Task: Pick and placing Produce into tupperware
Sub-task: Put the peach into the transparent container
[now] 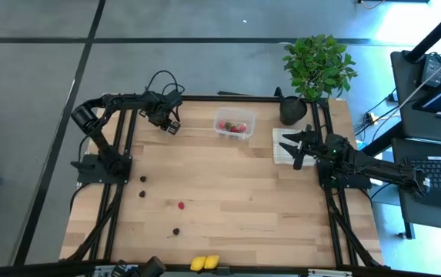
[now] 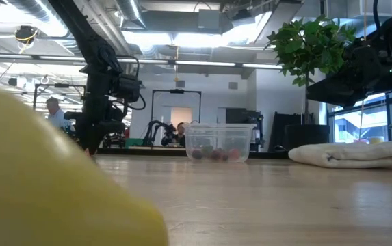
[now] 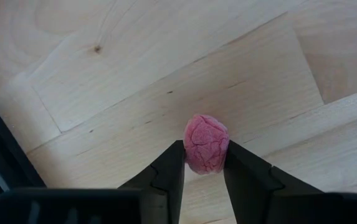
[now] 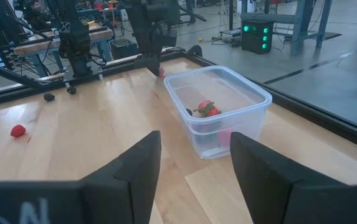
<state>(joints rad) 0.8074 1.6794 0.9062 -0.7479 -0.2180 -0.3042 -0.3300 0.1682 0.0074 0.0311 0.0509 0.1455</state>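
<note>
My left gripper (image 1: 172, 128) is at the table's far left, to the left of the tupperware, and is shut on a pink berry (image 3: 206, 144). The clear tupperware (image 1: 235, 124) stands at the far middle with several red berries (image 4: 207, 108) inside. It also shows in the low view (image 2: 219, 142). My right gripper (image 1: 295, 151) is open and empty over the beige cloth (image 1: 284, 146), to the right of the box; its wrist view shows the open fingers (image 4: 194, 163). Loose on the table lie a red berry (image 1: 181, 205), three dark round pieces (image 1: 143, 179) and two yellow lemons (image 1: 205, 262). My left gripper pinches the pink berry by its two sides (image 3: 190, 155) between the two fingertips. The fingers come from above, pointing down. The berry's lower half juts out past the fingertips. I cannot tell whether it is clear of the wood.
A green potted plant (image 1: 318, 65) in a black pot (image 1: 293, 110) stands at the far right corner. One lemon (image 2: 45, 184) fills the low view's near left. People show in the room behind the table. Bare wood (image 1: 235, 192) lies in the middle.
</note>
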